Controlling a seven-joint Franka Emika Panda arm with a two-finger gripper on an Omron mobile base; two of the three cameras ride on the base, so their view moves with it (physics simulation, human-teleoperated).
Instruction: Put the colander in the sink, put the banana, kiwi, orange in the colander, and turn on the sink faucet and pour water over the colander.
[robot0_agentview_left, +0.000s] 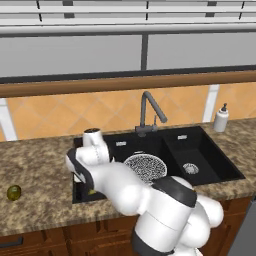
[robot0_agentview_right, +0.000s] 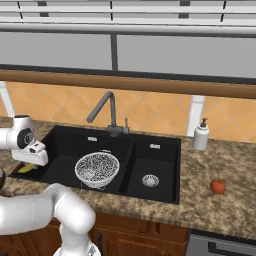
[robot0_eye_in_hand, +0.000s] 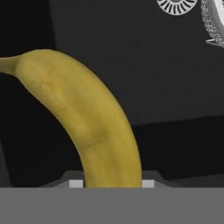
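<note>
Gripper (robot0_agentview_right: 31, 162) fingertips hidden behind hand, low at left end of sink (robot0_agentview_right: 165, 190) — jaws around banana in hand view. Banana (robot0_eye_in_hand: 83, 118) lower end cut off at hand view's bottom; in right base view just yellow sliver. Colander (robot0_eye_in_hand: 214, 22) cut by hand view's edge — near drain.

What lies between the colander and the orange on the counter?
In the right base view, going from the colander toward the orange, you cross the sink's smaller basin with its round silver drain, then bare speckled counter.
</note>
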